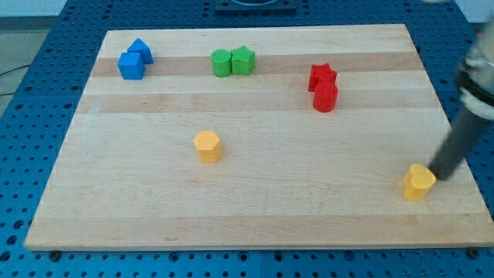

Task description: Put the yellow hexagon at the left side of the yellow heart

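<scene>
There is no pincer to open or close, only my tip (440, 176), resting just right of the yellow heart block (419, 182) at the near right. The yellow hexagon block (208, 145) sits well apart, left of centre, so the push looks unbegun. The pale wooden counter (255, 208) lies on a blue perforated base (31, 100).

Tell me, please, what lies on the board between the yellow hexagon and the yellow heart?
Nothing: the camera view shows only bare wood between the yellow hexagon and the yellow heart. My tip sits just right of the heart.
</scene>
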Robot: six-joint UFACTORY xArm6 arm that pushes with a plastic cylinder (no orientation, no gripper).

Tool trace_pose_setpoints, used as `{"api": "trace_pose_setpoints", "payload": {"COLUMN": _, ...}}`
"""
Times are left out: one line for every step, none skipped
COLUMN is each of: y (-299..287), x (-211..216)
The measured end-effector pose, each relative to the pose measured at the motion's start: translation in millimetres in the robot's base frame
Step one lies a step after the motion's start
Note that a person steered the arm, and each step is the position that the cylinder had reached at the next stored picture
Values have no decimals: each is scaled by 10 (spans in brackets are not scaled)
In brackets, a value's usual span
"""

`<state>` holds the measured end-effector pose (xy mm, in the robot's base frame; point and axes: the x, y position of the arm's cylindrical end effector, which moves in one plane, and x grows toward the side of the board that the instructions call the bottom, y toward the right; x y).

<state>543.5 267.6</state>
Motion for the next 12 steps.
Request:
{"api": "trace_pose_setpoints", "payload": {"y": -277, "x": 68}}
{"api": "trace_pose_setpoints", "payload": {"y": -549, "x": 40}}
{"api": "trace_pose_setpoints", "payload": {"y": -368, "x": -429}}
{"api": "trace_pose_setpoints", "payload": {"y": -1253, "x": -961}}
{"api": "trace_pose_setpoints", "payload": {"y": -2368, "x": -1171}}
{"api": "trace_pose_setpoints", "payload": {"y": -3311, "x": -1037}}
{"api": "trace_pose_setpoints", "payload": {"y": -3795, "x": -804}}
{"api": "trace_pose_setpoints", "payload": {"y": -3820, "x": -677}}
{"api": "trace_pose_setpoints", "payload": {"y": -3773, "x": -429}}
{"api": "trace_pose_setpoints", "payload": {"y": -3149, "x": -242}}
{"api": "trace_pose_setpoints", "payload": {"y": -3418, "x": -644}}
{"api": "trace_pose_setpoints", "payload": {"y": -3187, "x": -773}}
